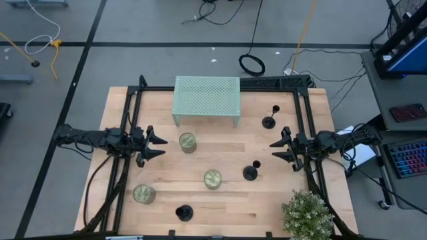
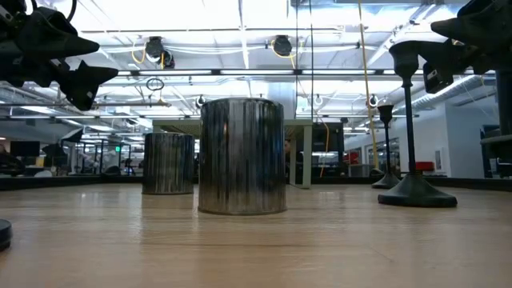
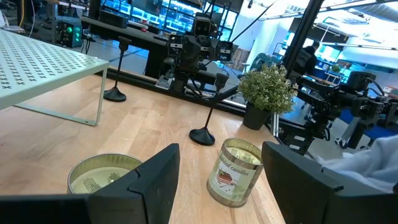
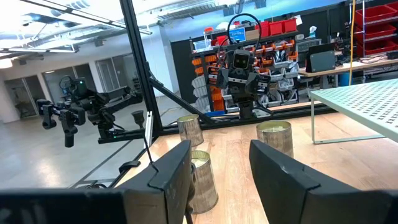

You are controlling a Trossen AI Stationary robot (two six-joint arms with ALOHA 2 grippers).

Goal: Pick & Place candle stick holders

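Three black candle stick holders stand upright on their disc bases on the wooden table: one at the far right, one right of the middle, one at the near edge. My left gripper hovers open and empty at the table's left. In its wrist view it points at the middle holder. My right gripper hovers open and empty at the right, between the far-right and middle holders. Its wrist view shows the three candle jars. The low view shows the middle holder close by.
Three candle jars stand on the table: one near my left gripper, one in the middle, one at the near left. A pale green perforated stand is at the far middle. A potted plant fills the near right corner.
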